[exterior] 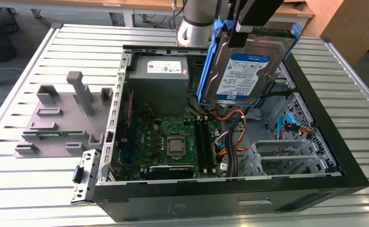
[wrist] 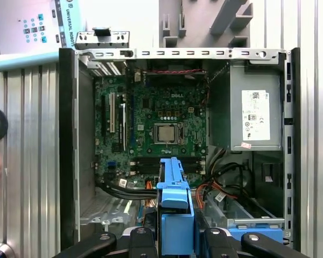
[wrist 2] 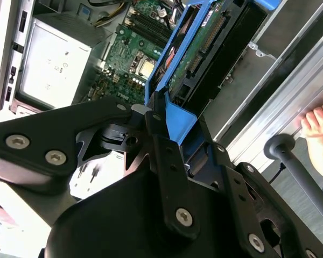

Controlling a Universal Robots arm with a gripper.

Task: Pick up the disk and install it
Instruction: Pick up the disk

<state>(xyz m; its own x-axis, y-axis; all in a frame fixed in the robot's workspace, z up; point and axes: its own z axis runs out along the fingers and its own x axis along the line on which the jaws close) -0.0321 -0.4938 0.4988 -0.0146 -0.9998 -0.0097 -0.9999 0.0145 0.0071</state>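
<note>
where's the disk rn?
In the exterior view, the disk hangs from the gripper above the open computer case, to the exterior view's right of the power supply.

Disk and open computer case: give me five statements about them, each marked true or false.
1. The jaws hold the disk above the open computer case. True.
2. The disk's side rails are red. False: they are blue.
3. The power supply sits inside the case. True.
4. The disk lies flat on the case floor. False: it hangs nearly upright in the jaws.
5. A grey fixture stands beside the case, on the exterior view's left. True.
</note>
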